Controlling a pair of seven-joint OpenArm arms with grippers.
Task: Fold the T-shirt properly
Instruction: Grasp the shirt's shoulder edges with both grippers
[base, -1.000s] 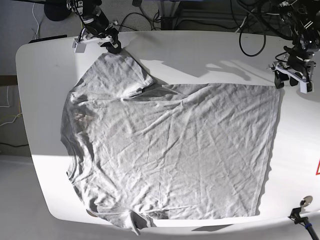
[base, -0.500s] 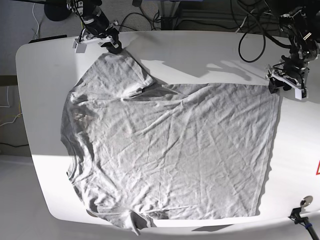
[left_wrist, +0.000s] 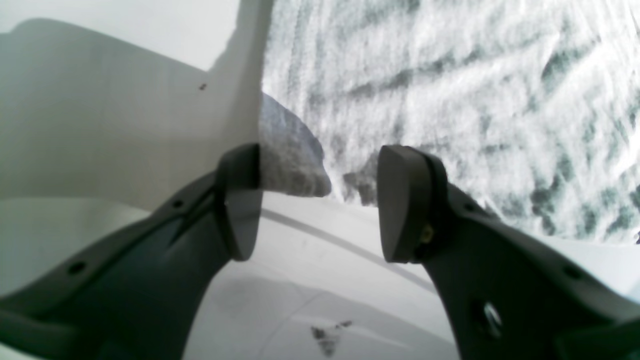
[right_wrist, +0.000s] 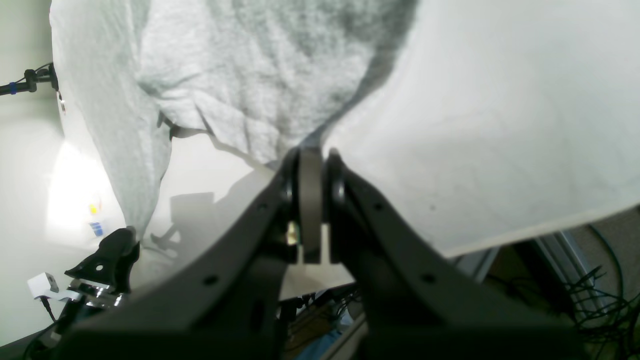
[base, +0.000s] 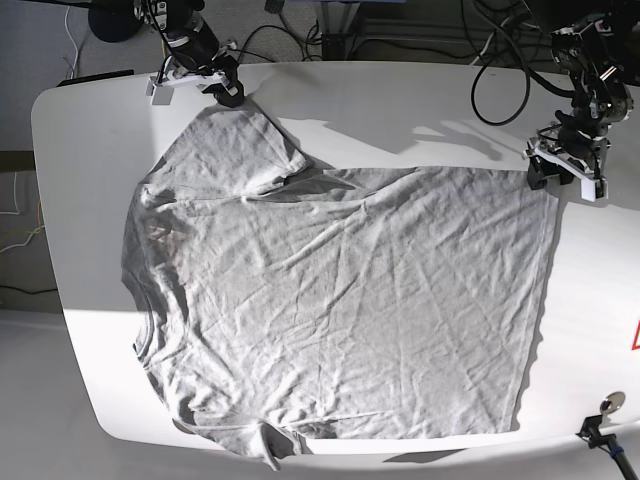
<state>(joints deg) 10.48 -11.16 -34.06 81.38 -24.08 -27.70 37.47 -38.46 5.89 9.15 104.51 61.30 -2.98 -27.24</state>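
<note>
Base: T-shirt (base: 340, 300) spread flat on white table (base: 400, 110), no print readable.
Left wrist: left gripper (left_wrist: 320, 205) held apart over T-shirt hem corner, nothing gripped.
Right wrist: right gripper (right_wrist: 312, 170) clamped on T-shirt sleeve edge.

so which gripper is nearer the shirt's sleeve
Right. The right gripper is shut on the T-shirt at its sleeve tip; the left gripper is open at the hem corner, far across.
</note>
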